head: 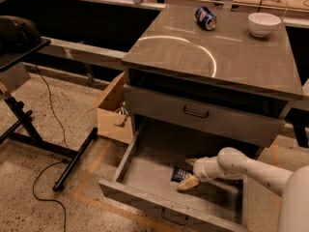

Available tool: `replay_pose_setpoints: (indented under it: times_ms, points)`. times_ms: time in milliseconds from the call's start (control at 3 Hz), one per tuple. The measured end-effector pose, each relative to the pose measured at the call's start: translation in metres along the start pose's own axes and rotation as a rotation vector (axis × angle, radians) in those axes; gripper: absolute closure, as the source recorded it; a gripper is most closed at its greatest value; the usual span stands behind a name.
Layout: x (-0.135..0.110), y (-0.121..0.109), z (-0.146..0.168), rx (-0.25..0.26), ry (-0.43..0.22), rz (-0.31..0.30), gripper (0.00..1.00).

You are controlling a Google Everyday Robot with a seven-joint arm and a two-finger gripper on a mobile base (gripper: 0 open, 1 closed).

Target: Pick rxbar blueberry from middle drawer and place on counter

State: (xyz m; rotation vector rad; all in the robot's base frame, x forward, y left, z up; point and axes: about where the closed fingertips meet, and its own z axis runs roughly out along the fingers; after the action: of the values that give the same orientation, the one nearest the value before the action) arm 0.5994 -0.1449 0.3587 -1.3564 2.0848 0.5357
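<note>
The middle drawer point(140, 199) is pulled fully open. Inside it, the gripper point(184, 174) sits low with fingers spread. The rxbar blueberry point(175, 172) lies on the drawer floor at the fingertips; contact cannot be determined and its print is illegible. Above the drawer, the glossy counter point(193, 47) carries a blue can point(206, 18), lettering unreadable, and a white bowl point(263, 23). Left of the drawer: a cardboard box point(112, 115) on a speckled floor point(72, 100).
</note>
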Motion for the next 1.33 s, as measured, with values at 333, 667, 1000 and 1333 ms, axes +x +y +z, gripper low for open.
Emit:
replay_pose_setpoints:
  times_ms: [333, 667, 1000, 1333]
  points:
    - [0.001, -0.001, -0.003, 0.009, -0.002, -0.004, 0.47]
    - [0.003, 0.0, -0.007, 0.013, 0.0, -0.015, 0.7]
    - [0.001, 0.001, -0.013, 0.015, -0.011, -0.036, 0.93]
    - [-0.014, -0.002, -0.043, 0.017, -0.066, -0.078, 1.0]
